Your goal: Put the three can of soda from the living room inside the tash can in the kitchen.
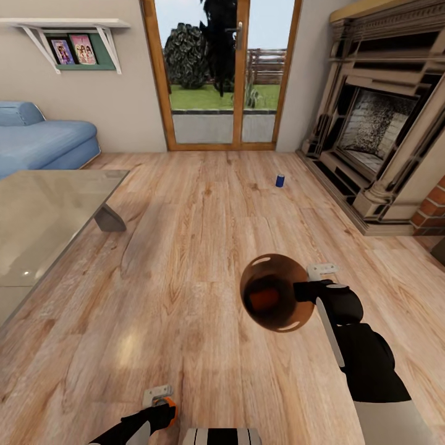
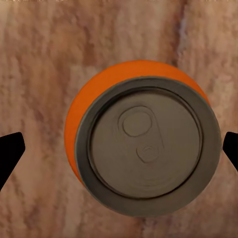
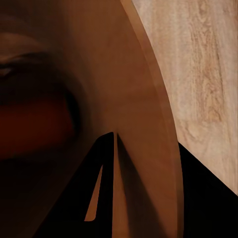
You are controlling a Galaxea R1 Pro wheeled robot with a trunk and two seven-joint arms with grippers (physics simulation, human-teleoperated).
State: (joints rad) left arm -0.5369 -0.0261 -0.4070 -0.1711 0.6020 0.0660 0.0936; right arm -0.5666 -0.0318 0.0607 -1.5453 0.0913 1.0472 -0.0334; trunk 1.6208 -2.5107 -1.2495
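My right gripper (image 1: 304, 290) is shut on the rim of the tash can (image 1: 278, 293), a brown-copper bin held tilted above the wood floor, its mouth towards the camera. An orange-red shape (image 1: 264, 300) lies in its dark inside. In the right wrist view one finger (image 3: 104, 183) sits inside the bin wall (image 3: 144, 99). An orange can of soda (image 1: 168, 406) stands on the floor at the bottom edge. My left gripper (image 2: 119, 151) hangs open over the orange can (image 2: 144, 139), its fingertips apart from the can's sides. A dark blue can (image 1: 280, 180) stands on the floor near the fireplace.
A glass-topped low table (image 1: 37, 228) takes up the left side, with a blue sofa (image 1: 43, 139) behind it. The ornate fireplace (image 1: 377, 136) and red brick (image 1: 432, 210) line the right. A glazed wooden door (image 1: 222, 74) is straight ahead across open floor.
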